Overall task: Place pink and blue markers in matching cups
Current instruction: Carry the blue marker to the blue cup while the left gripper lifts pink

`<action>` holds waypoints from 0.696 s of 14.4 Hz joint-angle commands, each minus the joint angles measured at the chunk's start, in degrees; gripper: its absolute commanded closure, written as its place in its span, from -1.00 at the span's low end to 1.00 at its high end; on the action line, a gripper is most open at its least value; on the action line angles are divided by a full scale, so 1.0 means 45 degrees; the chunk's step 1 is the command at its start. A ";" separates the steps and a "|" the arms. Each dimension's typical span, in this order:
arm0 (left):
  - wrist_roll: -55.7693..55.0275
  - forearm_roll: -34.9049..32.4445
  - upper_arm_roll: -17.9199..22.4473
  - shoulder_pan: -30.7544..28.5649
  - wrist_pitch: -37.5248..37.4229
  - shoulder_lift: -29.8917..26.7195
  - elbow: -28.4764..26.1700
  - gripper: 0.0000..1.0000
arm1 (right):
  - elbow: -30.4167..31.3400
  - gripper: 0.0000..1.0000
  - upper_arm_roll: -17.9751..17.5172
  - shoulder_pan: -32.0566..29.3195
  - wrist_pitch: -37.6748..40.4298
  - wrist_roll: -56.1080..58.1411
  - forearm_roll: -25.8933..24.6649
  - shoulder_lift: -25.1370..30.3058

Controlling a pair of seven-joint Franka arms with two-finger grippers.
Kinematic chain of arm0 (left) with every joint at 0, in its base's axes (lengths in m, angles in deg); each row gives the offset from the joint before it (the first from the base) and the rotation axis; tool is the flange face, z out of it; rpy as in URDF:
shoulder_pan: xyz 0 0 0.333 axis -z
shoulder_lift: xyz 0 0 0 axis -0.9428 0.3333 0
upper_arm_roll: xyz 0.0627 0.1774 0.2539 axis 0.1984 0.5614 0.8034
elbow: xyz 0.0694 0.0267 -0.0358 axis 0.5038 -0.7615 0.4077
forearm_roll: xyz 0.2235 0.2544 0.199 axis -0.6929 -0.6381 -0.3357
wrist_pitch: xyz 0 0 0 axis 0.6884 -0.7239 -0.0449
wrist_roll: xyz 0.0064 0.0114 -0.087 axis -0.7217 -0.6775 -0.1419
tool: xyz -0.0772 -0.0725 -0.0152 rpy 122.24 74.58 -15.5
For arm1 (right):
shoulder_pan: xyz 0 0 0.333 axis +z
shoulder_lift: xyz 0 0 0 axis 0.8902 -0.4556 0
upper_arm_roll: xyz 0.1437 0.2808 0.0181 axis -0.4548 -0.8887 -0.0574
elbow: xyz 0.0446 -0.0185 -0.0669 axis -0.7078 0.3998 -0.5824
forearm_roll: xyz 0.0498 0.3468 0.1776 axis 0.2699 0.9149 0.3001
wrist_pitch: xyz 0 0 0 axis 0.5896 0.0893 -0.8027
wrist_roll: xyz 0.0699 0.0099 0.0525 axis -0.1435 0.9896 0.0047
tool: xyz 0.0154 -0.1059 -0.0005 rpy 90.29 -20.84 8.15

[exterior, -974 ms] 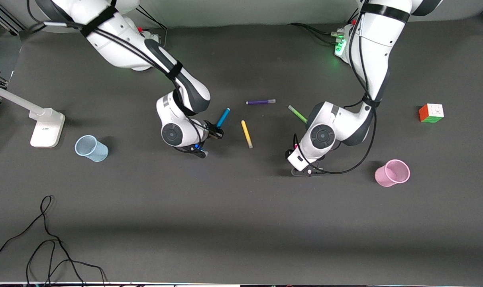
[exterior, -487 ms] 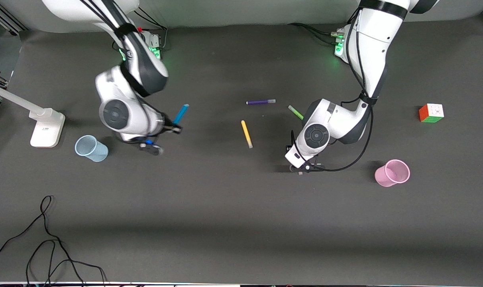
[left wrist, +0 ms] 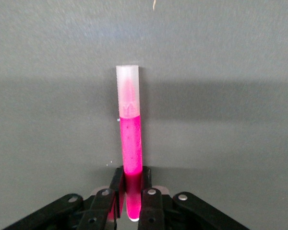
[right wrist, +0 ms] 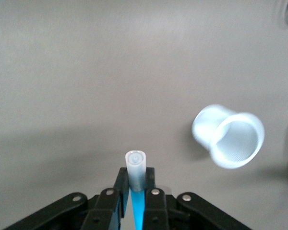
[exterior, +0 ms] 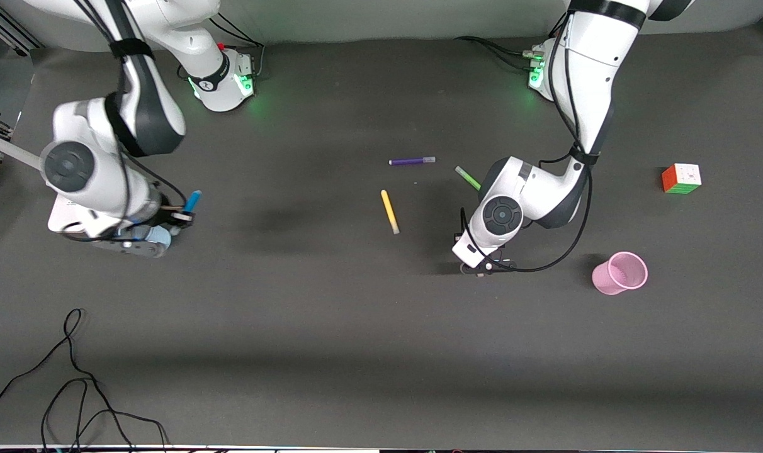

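My right gripper [exterior: 179, 217] is shut on the blue marker [exterior: 192, 201] and holds it over the mat beside the pale blue cup [exterior: 159, 237], which my hand mostly hides. In the right wrist view the blue marker [right wrist: 136, 167] sticks out between the jaws of the right gripper [right wrist: 136, 175], and the blue cup [right wrist: 229, 136] shows its open rim off to one side. My left gripper [exterior: 479, 267] is low over the mat, shut on the pink marker [left wrist: 129, 143]; it also shows in its own wrist view [left wrist: 132, 175]. The arm hides that marker in the front view. The pink cup [exterior: 619, 272] stands toward the left arm's end.
A purple marker [exterior: 412, 161], a yellow marker [exterior: 389, 211] and a green marker [exterior: 469, 178] lie mid-table. A colour cube [exterior: 681, 178] sits at the left arm's end. A white lamp base [exterior: 57, 217] stands by the blue cup. A black cable [exterior: 73, 377] lies near the front camera.
My right arm has swung from mid-table toward its own end, carrying the blue marker to beside the blue cup. My left gripper has hardly moved.
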 commanded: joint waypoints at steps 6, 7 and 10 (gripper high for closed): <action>0.0567 0.0665 0.0014 -0.1948 -0.5829 -0.2442 0.2788 1.00 | 0.3062 1.00 0.3695 0.0169 -0.5577 0.6297 -0.0522 0.1063; 0.0801 0.0665 0.0014 -0.2203 -0.6669 -0.2560 0.3373 1.00 | 0.3413 1.00 0.3697 0.0169 -0.6124 0.6298 -0.0522 0.1043; 0.2671 0.0841 0.0053 -0.3569 -0.8801 -0.2541 0.4919 1.00 | 0.3748 1.00 0.3697 0.0169 -0.7144 0.6182 -0.0503 0.0790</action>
